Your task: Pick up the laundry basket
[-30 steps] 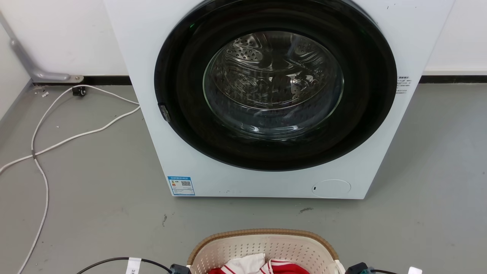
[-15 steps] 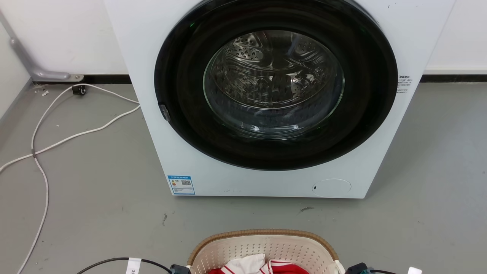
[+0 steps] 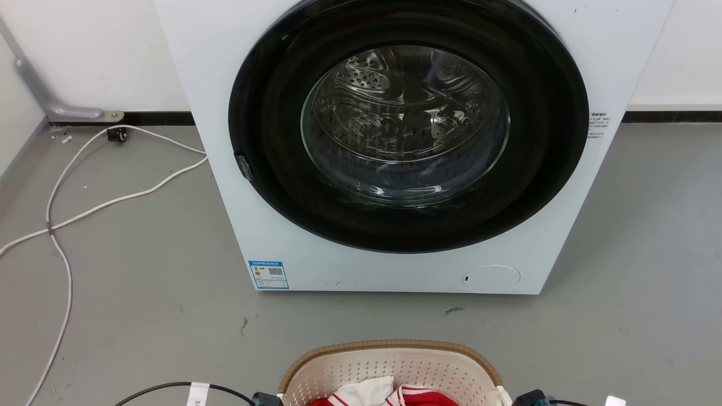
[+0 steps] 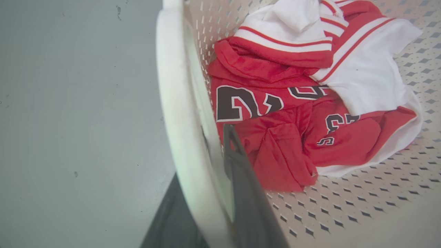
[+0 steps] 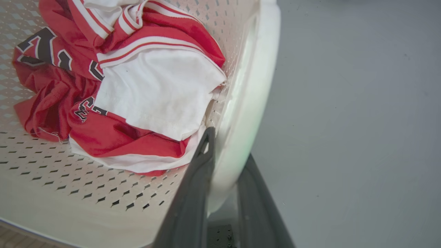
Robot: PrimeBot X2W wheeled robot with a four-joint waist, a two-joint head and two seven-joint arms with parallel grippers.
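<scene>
Balance is what this lift wants: the left gripper (image 4: pixel 203 155) has its fingers closed on the laundry basket (image 3: pixel 395 361) by its left handle (image 4: pixel 175 103), one finger inside the wall and one outside, and the right gripper (image 5: pixel 227 144) grips the right handle (image 5: pixel 255 86) the same way, so both arms should rise together and level (a lopsided pull would tip the load, I'd guess). The basket is low and near, in front of the washing machine (image 3: pixel 192 56), stiff cream plastic punched with small holes under a brown woven-look rim, holding a soft, rumpled red-and-white jersey (image 4: pixel 262 103) with dark numerals.
</scene>
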